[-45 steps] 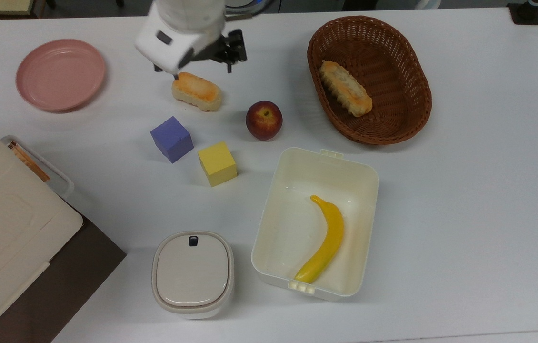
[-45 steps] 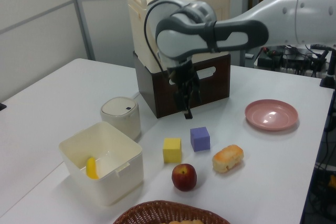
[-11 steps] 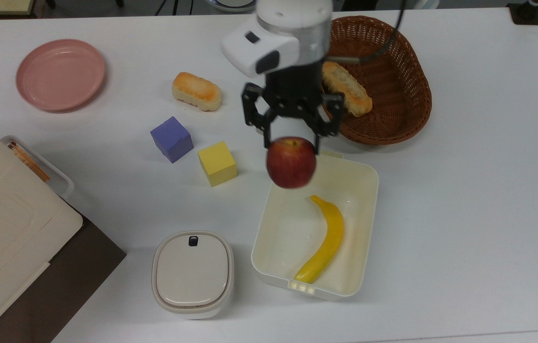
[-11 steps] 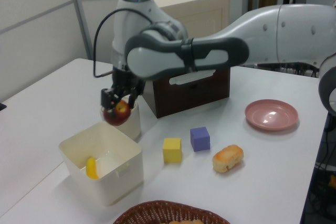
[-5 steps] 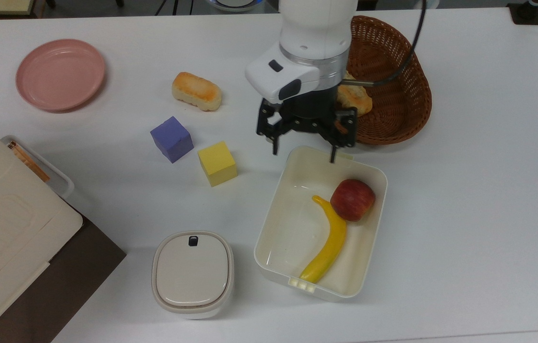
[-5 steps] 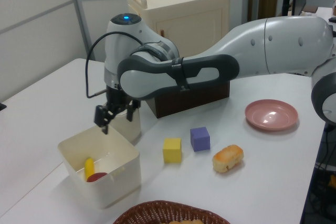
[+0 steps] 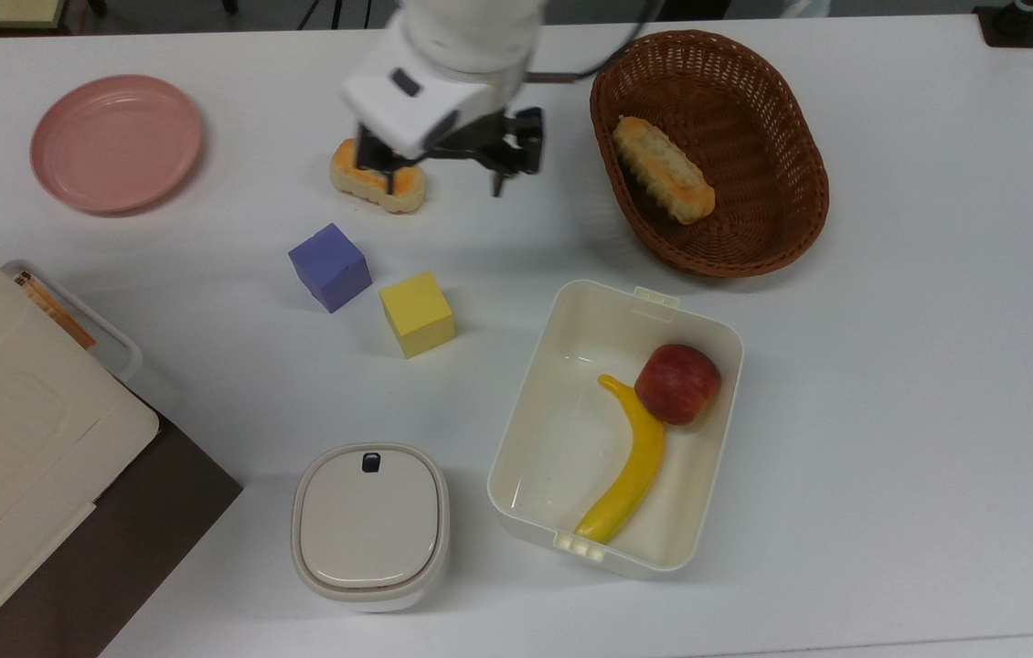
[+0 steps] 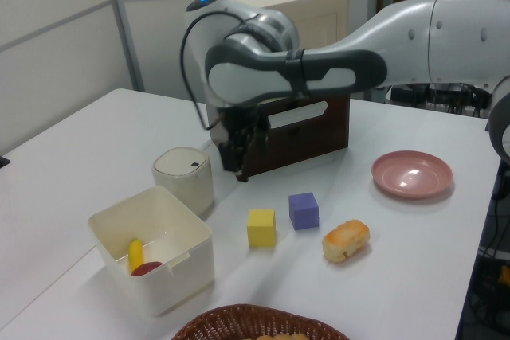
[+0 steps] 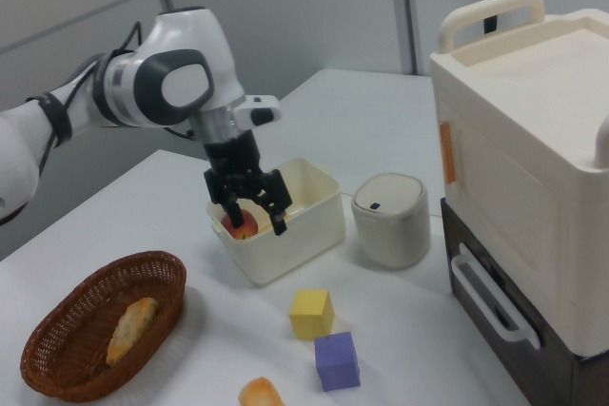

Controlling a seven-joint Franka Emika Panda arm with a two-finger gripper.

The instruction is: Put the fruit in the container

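dark-red fruit (image 7: pixel 677 383) lies in your cream container (image 7: pixel 716 448) touching the banana (image 7: pixel 628 469); your gripper (image 7: pixel 448 174) fingers hang open, empty.

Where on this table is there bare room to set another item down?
The widest bare stretch of table lies on the top view's right, beyond the wicker basket and the container. It is crowded around the purple cube, yellow cube and bread roll.
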